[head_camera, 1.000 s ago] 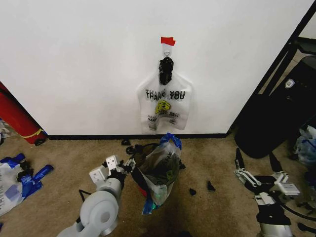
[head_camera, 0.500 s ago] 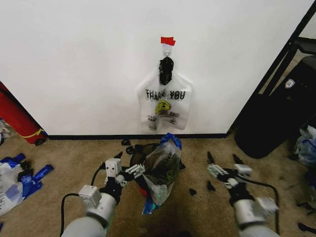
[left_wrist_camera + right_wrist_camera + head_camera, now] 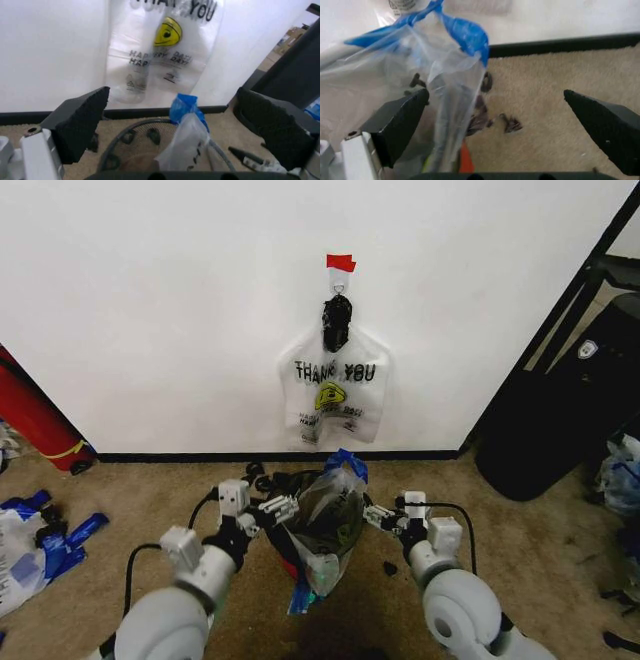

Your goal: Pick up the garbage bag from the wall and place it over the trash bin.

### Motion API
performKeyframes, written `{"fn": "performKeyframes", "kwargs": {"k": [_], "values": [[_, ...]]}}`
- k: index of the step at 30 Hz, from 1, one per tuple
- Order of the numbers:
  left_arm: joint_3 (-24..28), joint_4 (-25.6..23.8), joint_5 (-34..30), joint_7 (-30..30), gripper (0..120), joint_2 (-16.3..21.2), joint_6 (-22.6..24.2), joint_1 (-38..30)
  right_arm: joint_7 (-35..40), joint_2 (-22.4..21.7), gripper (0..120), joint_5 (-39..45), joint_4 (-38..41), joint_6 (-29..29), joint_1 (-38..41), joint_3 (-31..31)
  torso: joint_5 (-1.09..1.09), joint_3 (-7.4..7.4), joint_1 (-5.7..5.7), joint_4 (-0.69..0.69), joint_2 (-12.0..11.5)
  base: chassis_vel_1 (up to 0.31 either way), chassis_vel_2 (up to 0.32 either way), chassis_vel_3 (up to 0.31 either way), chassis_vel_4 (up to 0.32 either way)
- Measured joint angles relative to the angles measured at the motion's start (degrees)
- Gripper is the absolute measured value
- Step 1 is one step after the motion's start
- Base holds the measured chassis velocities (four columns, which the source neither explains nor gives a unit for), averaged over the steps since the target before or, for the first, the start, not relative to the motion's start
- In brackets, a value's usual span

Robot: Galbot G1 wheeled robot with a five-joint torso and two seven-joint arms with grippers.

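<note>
Now garbage bag (image 3: 328,515) draped on trash bin (image 3: 283,552), left pincer (image 3: 262,507) and right pincer (image 3: 386,515) flanking, both agape.

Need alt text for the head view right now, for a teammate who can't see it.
Both open grippers, left and right, flank the blue-tipped garbage bag draped on the trash bin. A clear "THANK YOU" bag hangs from a hook on the white wall.

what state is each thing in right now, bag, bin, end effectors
garbage bag: draped in the trash bin, blue handle tips sticking up
trash bin: upright on the carpet below the wall hook
THANK YOU bag: hanging from the wall hook
left end effector: open, beside the bin
right end effector: open, beside the bag
</note>
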Motion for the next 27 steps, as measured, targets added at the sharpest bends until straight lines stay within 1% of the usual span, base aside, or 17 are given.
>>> {"fn": "performKeyframes", "kwargs": {"k": [1,3,5,9,13,18,24,25,27], "values": [[-0.3,0.0,-0.6,-0.3,100,0.3,0.2,-0.2,0.6,1.2,100,-0.1,-0.5,-0.4,0.3,-0.9,0.0,0.0,0.0,0.01,0.0,0.0,0.0,0.0,0.0],[-0.4,0.0,-0.8,-0.4,100,0.5,0.3,-0.3,0.9,1.7,100,-0.3,-0.7,-0.6,0.4,-1.3,-0.01,0.0,0.0,0.01,0.0,0.0,0.0,0.0,0.0],[-0.5,-0.1,-1.7,-0.8,100,0.8,0.6,-0.9,1.5,3.8,100,-1.7,-1.7,-0.8,0.7,-3.1,-0.01,-0.01,0.0,0.0,0.0,0.0,0.0,0.0,0.0],[-0.5,-0.1,-3.2,-1.6,100,0.7,1.2,-1.8,2.5,5.3,100,-2.8,-2.4,-1.0,0.8,-4.1,-0.01,-0.01,0.0,0.0,0.0,0.0,0.0,0.0,0.0],[-0.7,-0.1,-3.9,-2.0,100,0.7,1.4,-2.0,3.9,6.7,99,-2.7,-2.7,-2.3,0.6,-4.0,0.0,-0.01,0.0,0.0,0.0,0.0,0.0,0.0,0.0],[-0.7,-0.1,-4.1,-2.2,100,0.6,1.5,-2.0,6.0,8.1,90,-0.7,-3.2,-4.1,0.5,-3.5,0.0,-0.01,-0.01,-0.01,0.0,0.0,0.0,0.0,0.0],[-0.6,-0.1,-4.3,-2.4,100,0.4,1.5,-2.0,6.4,9.0,90,0.2,-4.2,-4.8,1.3,-3.4,0.0,-0.01,-0.01,0.0,0.0,0.0,0.0,0.0,0.0],[-0.6,-0.2,-4.5,-2.6,100,0.3,1.6,-2.0,6.4,9.1,87,0.3,-4.4,-5.0,1.5,-3.4,0.0,-0.01,-0.01,0.0,0.0,0.0,0.0,0.0,0.0],[-0.8,-0.4,-5.2,-3.2,100,0.2,1.6,-2.0,6.7,9.5,75,0.7,-5.1,-5.7,1.7,-3.4,0.0,-0.01,-0.01,0.0,0.0,0.0,0.0,0.0,0.0]]}}
